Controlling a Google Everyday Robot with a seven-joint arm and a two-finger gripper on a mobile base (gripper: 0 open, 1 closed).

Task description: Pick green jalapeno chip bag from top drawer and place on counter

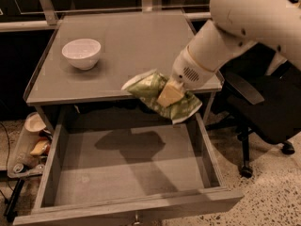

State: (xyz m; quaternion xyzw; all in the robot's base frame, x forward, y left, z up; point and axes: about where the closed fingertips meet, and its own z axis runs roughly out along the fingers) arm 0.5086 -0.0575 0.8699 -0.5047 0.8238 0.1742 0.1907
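The green jalapeno chip bag (pixel 153 94) is held in the air at the counter's front edge, above the back of the open top drawer (pixel 127 166). My gripper (pixel 170 94) is shut on the bag, its pale fingers pinching the bag's middle, with the white arm coming in from the upper right. The bag hangs tilted, its right end drooping below the counter rim. The grey counter (pixel 127 51) lies just behind it. The drawer is pulled out and holds nothing but the bag's shadow.
A white bowl (pixel 81 53) stands on the counter's left part. A black office chair (pixel 263 107) is at the right of the drawer. Cups and clutter (pixel 33 140) lie in a clear bin at the left.
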